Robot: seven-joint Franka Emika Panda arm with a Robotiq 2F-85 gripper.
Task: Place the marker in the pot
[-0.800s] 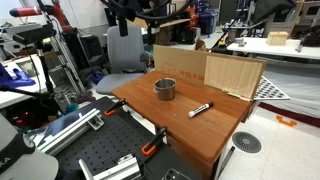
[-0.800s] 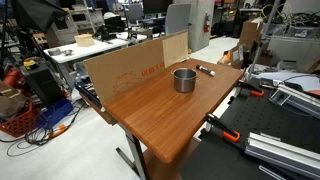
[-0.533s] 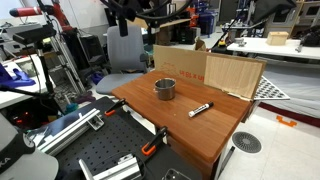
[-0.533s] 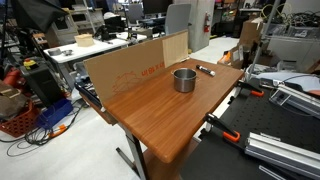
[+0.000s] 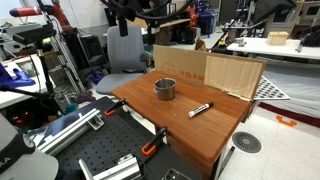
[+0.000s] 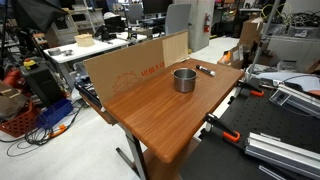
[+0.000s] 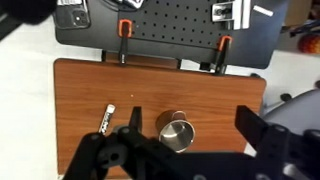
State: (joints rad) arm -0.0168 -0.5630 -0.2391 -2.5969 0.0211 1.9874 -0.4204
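The silver pot (image 5: 164, 88) stands upright on the wooden table (image 5: 190, 135); it also shows in the other exterior view (image 6: 184, 79) and the wrist view (image 7: 177, 130). The marker (image 5: 200, 109), white with dark ends, lies flat on the table beside the pot, apart from it; it also shows in an exterior view (image 6: 206, 70) and the wrist view (image 7: 106, 119). My gripper (image 7: 192, 122) is open and empty, high above the table, with the pot seen between its fingers. I can make out the gripper in only one of the exterior views.
A cardboard sheet (image 5: 215, 72) stands along the table's back edge, also in an exterior view (image 6: 125, 68). Orange clamps (image 7: 125, 28) hold the table to a black perforated board (image 7: 170, 15). Lab benches and chairs surround the table.
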